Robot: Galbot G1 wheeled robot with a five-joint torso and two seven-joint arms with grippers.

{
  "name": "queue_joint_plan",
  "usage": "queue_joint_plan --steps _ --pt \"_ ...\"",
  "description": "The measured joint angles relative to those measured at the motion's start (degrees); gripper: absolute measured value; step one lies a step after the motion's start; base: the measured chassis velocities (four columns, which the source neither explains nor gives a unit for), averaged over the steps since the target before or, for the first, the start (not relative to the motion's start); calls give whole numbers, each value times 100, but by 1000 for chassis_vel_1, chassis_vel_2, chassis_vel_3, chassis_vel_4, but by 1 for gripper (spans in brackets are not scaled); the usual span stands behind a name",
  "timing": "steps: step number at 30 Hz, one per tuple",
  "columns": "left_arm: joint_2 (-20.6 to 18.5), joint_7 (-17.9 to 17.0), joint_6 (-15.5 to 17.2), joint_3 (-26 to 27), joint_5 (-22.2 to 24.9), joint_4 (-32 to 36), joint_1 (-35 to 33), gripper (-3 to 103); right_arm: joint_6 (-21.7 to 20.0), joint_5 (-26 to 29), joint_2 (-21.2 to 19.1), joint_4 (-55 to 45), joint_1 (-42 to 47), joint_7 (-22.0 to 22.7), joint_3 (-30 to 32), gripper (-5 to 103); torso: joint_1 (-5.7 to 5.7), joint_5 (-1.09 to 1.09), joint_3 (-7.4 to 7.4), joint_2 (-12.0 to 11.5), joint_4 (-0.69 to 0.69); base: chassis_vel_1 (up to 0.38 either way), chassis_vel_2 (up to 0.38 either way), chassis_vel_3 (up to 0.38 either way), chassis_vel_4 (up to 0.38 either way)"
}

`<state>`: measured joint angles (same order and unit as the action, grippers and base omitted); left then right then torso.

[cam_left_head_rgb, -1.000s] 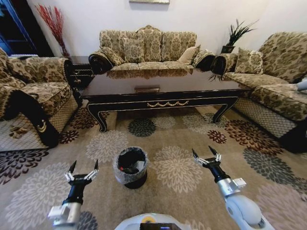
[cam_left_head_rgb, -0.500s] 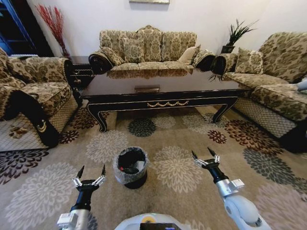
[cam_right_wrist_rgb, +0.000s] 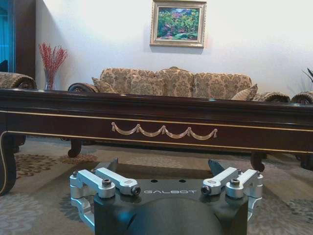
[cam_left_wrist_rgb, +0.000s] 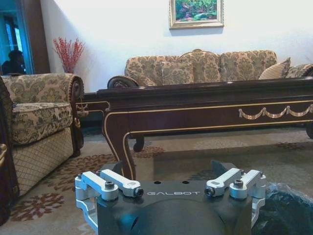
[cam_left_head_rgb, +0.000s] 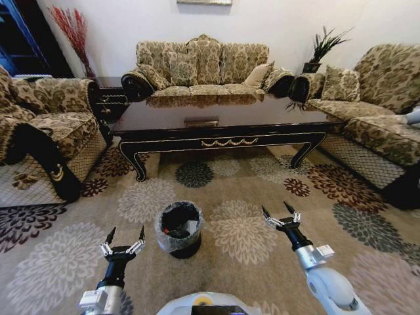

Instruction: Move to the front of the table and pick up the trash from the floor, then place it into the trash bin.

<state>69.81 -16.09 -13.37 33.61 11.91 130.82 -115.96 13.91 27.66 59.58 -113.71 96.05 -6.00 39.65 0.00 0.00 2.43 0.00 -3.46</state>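
Just right of left gripper (cam_left_head_rgb: 125, 239): trash bin (cam_left_head_rgb: 178, 228); gripper spread.

Both arms reach forward and low, side by side and well apart. The left gripper (cam_left_head_rgb: 125, 237) points ahead with its two fingers spread wide, nothing between them. The right gripper (cam_left_head_rgb: 280, 214) does the same, reaching slightly farther forward.

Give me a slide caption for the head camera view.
Both open grippers, left and right, hover over the carpet beside the trash bin.
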Motion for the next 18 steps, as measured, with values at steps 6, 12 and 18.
queue_joint_plan --steps 6,12,18 --pt "-2 -2 3 2 5 0 2 100 -3 1 -2 -3 0 1 0 100 0 0 0 0 0 0 0 0 0" --pt "-4 -5 6 2 8 0 2 100 -5 1 -3 -7 0 2 0 100 0 0 0 0 0 0 0 0 0" --pt "-4 -6 7 3 11 0 2 100 -7 1 -3 -7 -1 3 -1 100 0 0 0 0 0 51 -67 -61 63"
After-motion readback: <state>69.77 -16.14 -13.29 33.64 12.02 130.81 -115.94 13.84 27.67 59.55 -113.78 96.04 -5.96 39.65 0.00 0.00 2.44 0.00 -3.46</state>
